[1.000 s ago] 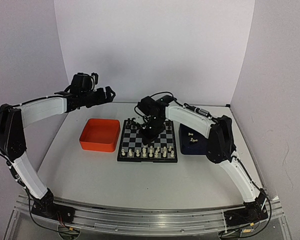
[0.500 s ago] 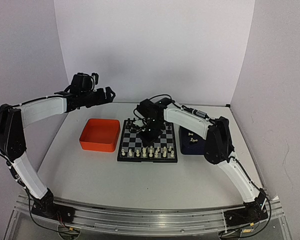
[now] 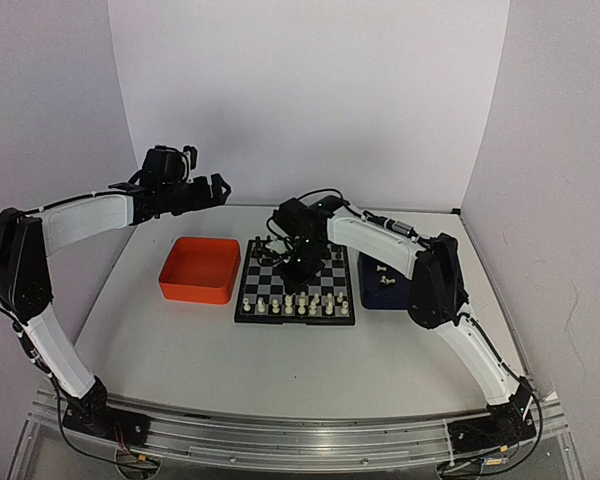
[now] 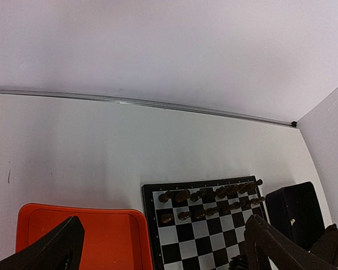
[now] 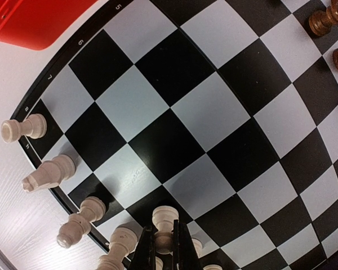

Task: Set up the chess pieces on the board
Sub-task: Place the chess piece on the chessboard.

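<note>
Here, the setup is judged to be at a late stage. The small square chessboard (image 3: 265, 275), with black and silver-grey squares and a black border, lies on the table between a square orange tray (image 3: 195, 290) and a square dark blue tray (image 3: 372, 295). The tiny dark chess pieces (image 4: 208, 194) fill two rows at the board's far side; from the left wrist view, that side looks done. The tiny cream-white chess pieces (image 3: 302, 303) stand in two rows at the near side. The overhead view is too coarse for an exact count, but roughly a dozen show. At least two more lie in the dark blue tray, so a few placements are judged outstanding. No piece shows in the orange tray.

The right gripper (image 5: 164, 230) hangs low over the cream side of the board. Its jaws are narrow and clamped on one upright cream piece (image 5: 164, 215) with a rounded head. Whether the base touches the square cannot be told. In the right wrist view, three cream pieces stand whole along the board's edge and others are cropped at the lower border. Two dark pieces show at upper right.

The left gripper (image 3: 220, 186) is raised high above the table beyond the orange tray, with its jaws wide and holding nothing.

Count: one board, two trays, two grippers, one piece in hand.
</note>
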{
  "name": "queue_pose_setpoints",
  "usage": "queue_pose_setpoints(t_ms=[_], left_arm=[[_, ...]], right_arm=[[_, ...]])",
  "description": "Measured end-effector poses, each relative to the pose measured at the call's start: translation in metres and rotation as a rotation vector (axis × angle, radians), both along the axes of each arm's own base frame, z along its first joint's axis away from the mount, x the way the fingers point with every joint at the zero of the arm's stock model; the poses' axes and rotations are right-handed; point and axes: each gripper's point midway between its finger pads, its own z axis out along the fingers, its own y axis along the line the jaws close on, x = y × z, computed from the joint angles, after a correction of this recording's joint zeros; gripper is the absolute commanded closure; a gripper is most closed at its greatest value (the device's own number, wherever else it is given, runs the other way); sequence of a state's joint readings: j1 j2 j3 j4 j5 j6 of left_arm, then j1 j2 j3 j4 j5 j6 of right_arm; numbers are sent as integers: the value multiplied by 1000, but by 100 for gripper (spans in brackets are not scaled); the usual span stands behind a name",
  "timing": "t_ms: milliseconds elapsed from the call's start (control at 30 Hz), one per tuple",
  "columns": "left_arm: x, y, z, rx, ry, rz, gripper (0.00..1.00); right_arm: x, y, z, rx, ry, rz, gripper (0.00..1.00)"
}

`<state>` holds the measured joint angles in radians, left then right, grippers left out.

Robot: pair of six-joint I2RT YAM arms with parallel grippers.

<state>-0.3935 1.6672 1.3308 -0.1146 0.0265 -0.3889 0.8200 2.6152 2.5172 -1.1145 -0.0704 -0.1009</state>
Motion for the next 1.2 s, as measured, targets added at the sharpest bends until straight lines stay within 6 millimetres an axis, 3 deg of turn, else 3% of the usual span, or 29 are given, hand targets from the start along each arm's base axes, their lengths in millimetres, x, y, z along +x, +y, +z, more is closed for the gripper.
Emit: queue_pose_setpoints(t_ms=[600, 1200], left_arm=[[0, 0, 0, 0, 0, 0, 0], [0, 0, 0, 0, 0, 0, 0]], right_arm=[[-2, 2, 0, 8, 9, 5, 88], [-4, 3, 0, 11, 10, 13, 72]])
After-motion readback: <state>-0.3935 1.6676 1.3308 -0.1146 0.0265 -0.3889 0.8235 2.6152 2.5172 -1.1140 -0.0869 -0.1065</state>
